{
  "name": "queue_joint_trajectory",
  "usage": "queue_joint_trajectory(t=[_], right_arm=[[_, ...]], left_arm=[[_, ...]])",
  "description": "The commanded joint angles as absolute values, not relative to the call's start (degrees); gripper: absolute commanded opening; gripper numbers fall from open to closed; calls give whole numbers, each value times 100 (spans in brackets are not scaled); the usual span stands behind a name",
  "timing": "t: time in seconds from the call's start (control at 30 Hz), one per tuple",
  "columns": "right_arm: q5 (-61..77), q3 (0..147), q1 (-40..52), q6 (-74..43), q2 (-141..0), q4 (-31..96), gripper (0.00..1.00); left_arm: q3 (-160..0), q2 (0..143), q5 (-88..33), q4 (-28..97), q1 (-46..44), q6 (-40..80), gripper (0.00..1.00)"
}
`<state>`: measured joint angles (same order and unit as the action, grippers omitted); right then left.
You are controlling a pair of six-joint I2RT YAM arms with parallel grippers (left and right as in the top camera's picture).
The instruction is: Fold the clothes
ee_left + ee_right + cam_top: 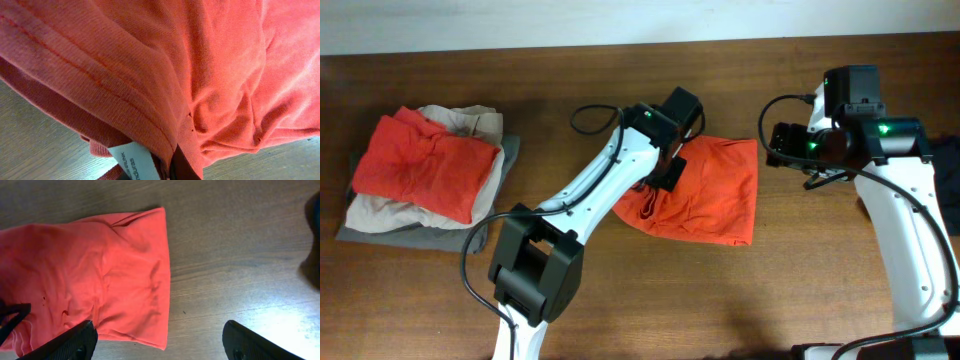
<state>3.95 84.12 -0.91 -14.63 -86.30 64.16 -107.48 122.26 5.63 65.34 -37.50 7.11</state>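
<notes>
An orange-red T-shirt (705, 190) lies bunched and partly folded at the middle of the wooden table. My left gripper (665, 172) sits at the shirt's left edge, shut on the fabric. In the left wrist view the shirt (200, 65) fills the frame, its white neck label (135, 162) hanging beside my left gripper (167, 171), and one dark finger (181, 167) is buried in the cloth. My right gripper (780, 145) hovers just off the shirt's upper right corner. Its right wrist view shows my right gripper (160, 347) open above the shirt's edge (100, 280), holding nothing.
A pile of folded clothes (420, 175) sits at the far left, a red garment on top of beige and grey ones. A dark object (950, 160) lies at the right edge. Bare wood (240, 255) shows to the right of the shirt.
</notes>
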Motion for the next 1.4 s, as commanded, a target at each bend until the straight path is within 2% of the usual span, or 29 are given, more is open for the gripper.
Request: queue_joint_trajectory(t=[0.0, 0.03, 0.07, 0.1, 0.13, 0.17, 0.2, 0.23, 0.33, 0.37, 0.67, 0.77, 0.83, 1.1, 1.2, 1.37], right_arm=[[270, 8423, -228, -1577, -8617, 6462, 86], [270, 8423, -255, -1577, -8617, 6475, 86], [274, 8423, -281, -1590, -8619, 6490, 88], [274, 8423, -309, -1649, -8630, 6519, 89], [279, 8418, -333, -1686, -8663, 6545, 90], [294, 8416, -344, -1684, -8711, 6580, 91], [294, 8407, -344, -1684, -8779, 6602, 92], [316, 8392, -344, -1682, -8860, 6615, 92], [585, 8287, -344, -1680, -9166, 6576, 93], [661, 8252, -344, -1680, -9260, 6534, 93], [1697, 7826, -475, -1212, -10617, 5435, 93], [2967, 7826, -775, -589, -11113, 5181, 93], [3046, 7826, -932, -598, -11314, 5078, 93], [3789, 7452, -1140, -276, -11824, 4939, 92], [4348, 7076, -1061, -211, -11824, 4574, 92], [4451, 6519, -856, -379, -11824, 4058, 92]], left_arm=[[-10866, 12009, 945, 6543, -3518, 974, 1], [-10866, 12009, 932, 6549, -3437, 987, 1], [-10864, 12009, 928, 6558, -3326, 987, 5], [-10864, 12009, 930, 6563, -3225, 985, 17], [-10864, 12009, 928, 6569, -3100, 982, 39], [-10864, 12009, 930, 6584, -2969, 980, 49], [-10864, 12009, 928, 6606, -2856, 980, 71], [-10864, 12009, 928, 6637, -2718, 980, 82], [-10864, 12009, 856, 6794, -2390, 980, 87], [-10864, 12009, 742, 6838, -2283, 978, 92], [-10954, 12007, 517, 7133, -2056, 786, 94], [-11236, 11985, 495, 7325, -2053, 742, 94], [-11456, 11959, 333, 7406, -2053, 742, 94], [-12700, 11651, 123, 7612, -2029, 591, 96], [-12997, 11566, 126, 7609, -2027, 587, 96], [-13233, 11535, 123, 7614, -2027, 569, 98]])
